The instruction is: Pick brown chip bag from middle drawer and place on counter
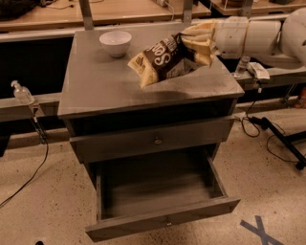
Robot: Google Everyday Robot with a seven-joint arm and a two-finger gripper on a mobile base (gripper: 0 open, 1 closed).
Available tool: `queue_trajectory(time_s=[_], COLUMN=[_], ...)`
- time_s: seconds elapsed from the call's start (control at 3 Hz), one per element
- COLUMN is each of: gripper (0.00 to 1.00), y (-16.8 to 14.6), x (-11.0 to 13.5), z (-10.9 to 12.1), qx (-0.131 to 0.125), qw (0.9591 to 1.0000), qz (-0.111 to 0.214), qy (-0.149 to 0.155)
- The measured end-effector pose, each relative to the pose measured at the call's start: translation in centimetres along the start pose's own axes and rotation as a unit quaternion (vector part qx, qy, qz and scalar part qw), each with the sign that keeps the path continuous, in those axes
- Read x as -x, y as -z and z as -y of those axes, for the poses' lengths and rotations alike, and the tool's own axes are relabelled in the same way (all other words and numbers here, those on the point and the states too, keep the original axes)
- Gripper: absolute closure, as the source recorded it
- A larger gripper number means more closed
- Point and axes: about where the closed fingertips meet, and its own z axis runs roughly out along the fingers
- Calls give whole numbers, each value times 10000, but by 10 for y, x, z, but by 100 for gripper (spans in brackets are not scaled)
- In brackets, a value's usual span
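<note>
The brown chip bag (160, 60), dark brown with tan ends and white lettering, hangs tilted over the counter (100, 83), its lower tan end near the surface. My gripper (193, 43), with cream-coloured fingers, comes in from the right and is opening at the bag's upper end. The middle drawer (160, 196) is pulled out at the bottom of the grey cabinet and shows an empty inside.
A white bowl (115, 42) stands at the counter's back left. The shallower knobbed drawer (153, 140) above is shut. A clear bottle (21, 93) and cables lie at the left, more cables at the right. Wooden benches (129, 9) run behind.
</note>
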Motion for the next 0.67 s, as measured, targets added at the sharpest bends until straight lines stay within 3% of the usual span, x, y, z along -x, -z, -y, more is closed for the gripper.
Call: queue_trajectory(time_s=[0.33,0.67], gripper=[53,28], y=[-20,-23], x=[-14,-13], z=[0,0], qx=[-250,-252], qw=[9992,9992], qz=[187,198], qy=[-247,-247])
